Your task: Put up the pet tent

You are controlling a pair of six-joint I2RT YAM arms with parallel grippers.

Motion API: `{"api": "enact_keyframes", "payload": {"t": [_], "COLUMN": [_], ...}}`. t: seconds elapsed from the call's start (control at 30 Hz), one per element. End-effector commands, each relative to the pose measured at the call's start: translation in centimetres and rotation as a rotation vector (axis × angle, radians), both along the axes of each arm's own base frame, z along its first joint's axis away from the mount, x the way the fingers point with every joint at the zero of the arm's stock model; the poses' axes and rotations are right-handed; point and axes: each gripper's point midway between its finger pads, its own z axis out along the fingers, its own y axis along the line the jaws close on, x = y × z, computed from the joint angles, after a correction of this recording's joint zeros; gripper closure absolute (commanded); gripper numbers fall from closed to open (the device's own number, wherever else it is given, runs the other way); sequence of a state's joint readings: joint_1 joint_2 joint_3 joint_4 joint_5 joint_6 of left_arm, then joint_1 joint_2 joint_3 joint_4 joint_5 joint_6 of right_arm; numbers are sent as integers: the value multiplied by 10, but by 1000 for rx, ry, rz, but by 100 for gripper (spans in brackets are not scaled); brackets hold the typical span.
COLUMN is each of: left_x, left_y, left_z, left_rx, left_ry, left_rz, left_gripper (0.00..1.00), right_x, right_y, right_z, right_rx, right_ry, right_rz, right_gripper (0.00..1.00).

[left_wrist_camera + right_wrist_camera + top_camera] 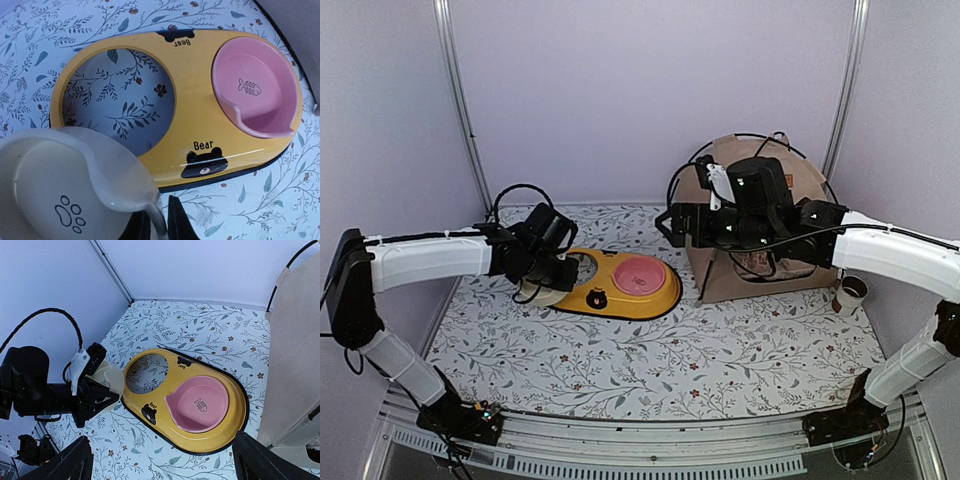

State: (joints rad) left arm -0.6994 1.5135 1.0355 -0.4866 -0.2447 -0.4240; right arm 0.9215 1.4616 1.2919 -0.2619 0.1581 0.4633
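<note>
**Cream bowl [65, 195] pinched in my left claw [159, 220]; pet tent [750, 285] at the rear right**

Closest to the left wrist lens is the cream bowl, paw print facing up. My left claw is narrowed onto its rim, so a single thin edge carries the whole dish. Beyond it on the table [650, 360] lies the yellow feeder [195, 100]. One of the feeder's seats holds the pink bowl [255, 95] and the other is bare, with the floral cloth showing through.

My right claw [162, 440] stands wide and holds nothing, looking down over the feeder from the tent's side. The pet tent stands upright in the far right corner of the table, close beside the feeder. My right forearm crosses directly in front of its beige fabric. From the top view I cannot tell whether the arm touches the fabric or only hangs close to it.

Hazards, as I judge them:
- **Bowl grip:** A rim pinch gives little hold against twisting, so the bowl could pivot or slide out if I tilt or move sharply.
- **Bowl placement:** If I lower the bowl off-centre, its edge could land on the yellow ring and shove the feeder or tip the bowl.
- **Tent:** The tent looks light, so a careless sweep of my right arm could push it over or drag it out of shape.
</note>
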Motion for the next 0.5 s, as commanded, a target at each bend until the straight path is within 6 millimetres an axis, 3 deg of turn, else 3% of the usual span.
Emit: {"api": "enact_keyframes", "payload": {"t": [0.0, 0.17, 0.47], "left_x": [41, 73, 112], "left_y": [-12, -28, -49], "left_z": [22, 24, 6], "left_rx": [21, 41, 25], "left_ry": [-110, -158, -163], "left_rz": [-84, -129, -168], "left_gripper": [100, 100, 100], "right_x": [-5, -8, -10], "right_y": [-8, -9, -10], "right_z": [11, 12, 8], "right_rx": [43, 50, 55], "right_ry": [-2, 11, 33], "right_rz": [-13, -11, -16], "right_gripper": [1, 1, 1]}}
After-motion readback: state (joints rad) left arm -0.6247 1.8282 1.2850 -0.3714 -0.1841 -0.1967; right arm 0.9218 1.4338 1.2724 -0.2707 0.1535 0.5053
